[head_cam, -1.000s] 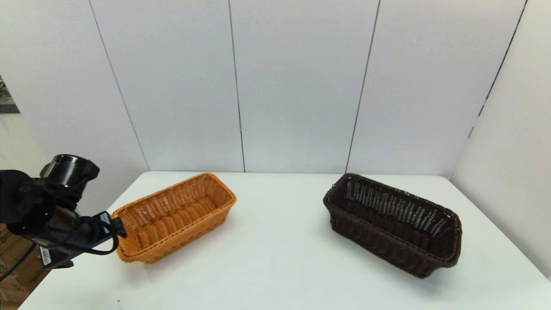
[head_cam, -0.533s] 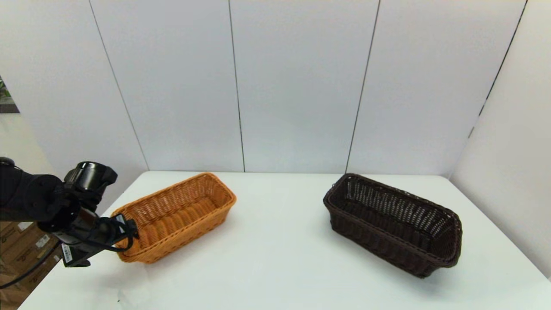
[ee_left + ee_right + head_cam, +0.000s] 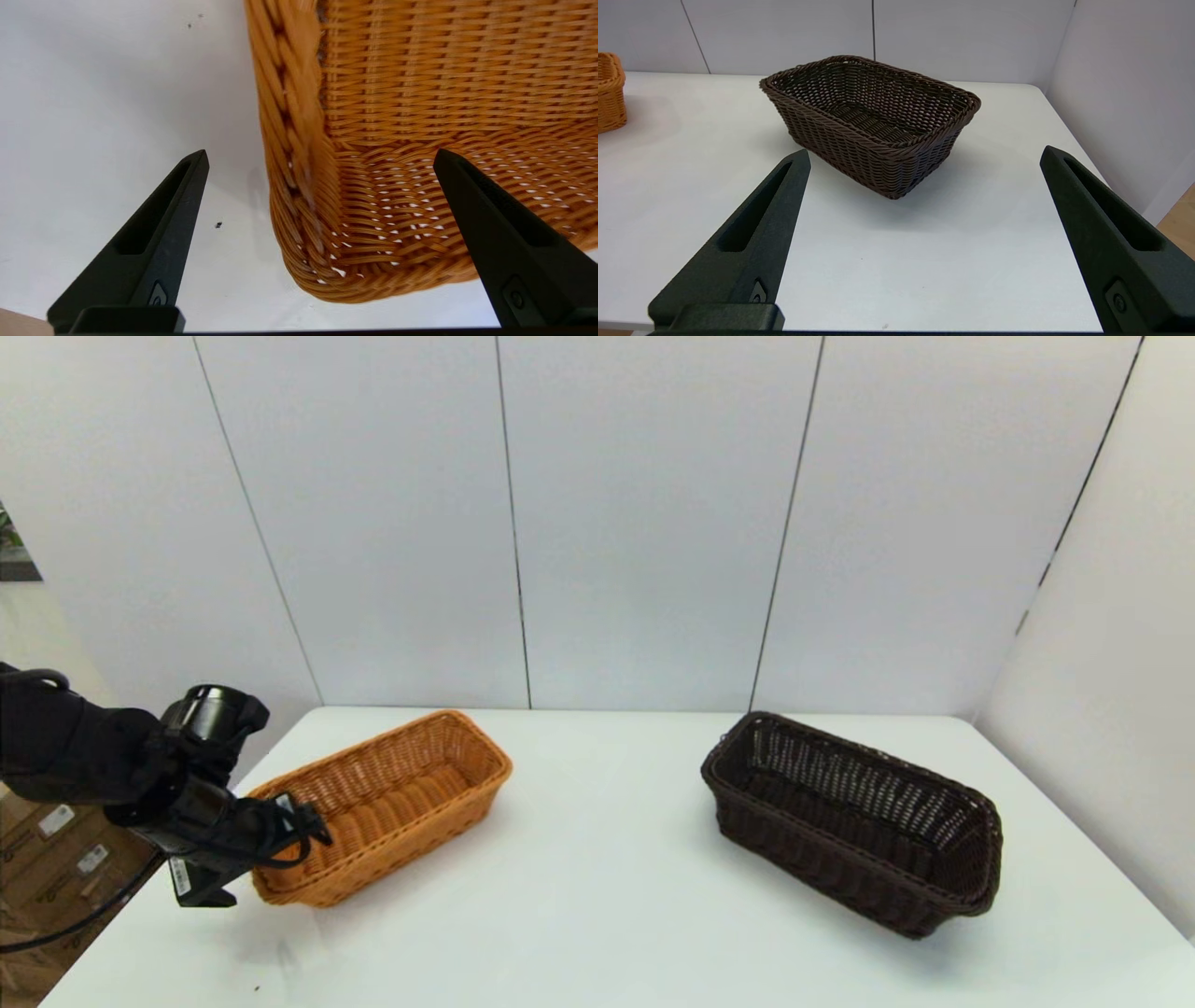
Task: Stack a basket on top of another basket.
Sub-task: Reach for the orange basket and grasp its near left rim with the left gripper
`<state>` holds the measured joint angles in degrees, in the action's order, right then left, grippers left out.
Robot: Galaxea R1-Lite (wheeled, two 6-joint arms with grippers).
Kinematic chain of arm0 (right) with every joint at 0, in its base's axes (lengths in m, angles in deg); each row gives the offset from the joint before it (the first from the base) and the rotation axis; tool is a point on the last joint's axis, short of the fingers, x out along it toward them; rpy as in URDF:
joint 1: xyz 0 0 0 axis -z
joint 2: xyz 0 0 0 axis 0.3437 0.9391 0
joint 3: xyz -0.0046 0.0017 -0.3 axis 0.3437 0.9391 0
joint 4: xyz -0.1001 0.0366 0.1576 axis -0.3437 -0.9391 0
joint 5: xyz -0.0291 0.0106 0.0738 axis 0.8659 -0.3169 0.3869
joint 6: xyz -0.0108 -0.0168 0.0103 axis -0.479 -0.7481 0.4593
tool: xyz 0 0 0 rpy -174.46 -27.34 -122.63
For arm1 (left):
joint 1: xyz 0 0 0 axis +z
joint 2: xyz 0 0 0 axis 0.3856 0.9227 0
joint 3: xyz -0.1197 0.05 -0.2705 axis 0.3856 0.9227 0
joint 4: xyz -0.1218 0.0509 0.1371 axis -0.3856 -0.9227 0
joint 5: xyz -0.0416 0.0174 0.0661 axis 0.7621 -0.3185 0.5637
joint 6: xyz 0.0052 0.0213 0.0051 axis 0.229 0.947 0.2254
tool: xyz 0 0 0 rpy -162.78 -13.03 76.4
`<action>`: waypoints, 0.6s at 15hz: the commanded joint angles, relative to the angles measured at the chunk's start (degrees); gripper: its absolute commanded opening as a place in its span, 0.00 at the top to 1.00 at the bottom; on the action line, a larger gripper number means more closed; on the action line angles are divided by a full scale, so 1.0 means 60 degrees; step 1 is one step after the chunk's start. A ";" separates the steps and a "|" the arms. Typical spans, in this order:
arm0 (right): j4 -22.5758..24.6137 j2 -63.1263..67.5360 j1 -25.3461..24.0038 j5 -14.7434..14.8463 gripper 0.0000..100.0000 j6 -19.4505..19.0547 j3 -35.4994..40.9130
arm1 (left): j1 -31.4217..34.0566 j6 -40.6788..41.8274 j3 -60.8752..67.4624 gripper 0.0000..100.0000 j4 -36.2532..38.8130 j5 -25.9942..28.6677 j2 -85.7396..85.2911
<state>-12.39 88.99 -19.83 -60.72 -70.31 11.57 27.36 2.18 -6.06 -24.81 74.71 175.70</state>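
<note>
Now our left gripper (image 3: pixel 317 158) has its fingers spread astride the near corner rim of the orange-tan basket (image 3: pixel 383 803), whose long axis runs away rightward. Well apart sits the dark brown basket (image 3: pixel 854 817), nearer our parked, spread right gripper (image 3: pixel 924 156).

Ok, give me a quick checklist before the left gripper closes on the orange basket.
1. Left gripper open: ok.
2. Fingers straddle the orange-tan basket near-end rim, one outside, one inside: ok.
3. Rim seated deep enough between fingers: cannot tell.
4. Dark brown basket apart, untouched on the white table: ok.
5. Right gripper open, well back from the dark basket: ok.
</note>
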 commanded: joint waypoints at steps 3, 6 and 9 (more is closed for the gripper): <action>-0.0004 0.0012 -0.0001 -0.0003 0.00 -0.0003 -0.0002 | 0.0025 -0.0454 -0.0437 0.00 -0.0737 0.0026 0.0738; -0.0004 0.0012 -0.0001 -0.0003 0.00 -0.0003 -0.0002 | 0.0172 -0.0513 -0.0627 0.00 -0.0884 0.0040 0.0797; -0.0004 0.0012 -0.0001 -0.0003 0.00 -0.0003 -0.0002 | 0.0406 -0.0498 -0.1052 0.00 -0.1148 0.0026 0.0928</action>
<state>-12.39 88.99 -19.83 -60.70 -70.29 11.57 29.13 -0.61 -11.06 -31.21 74.89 180.66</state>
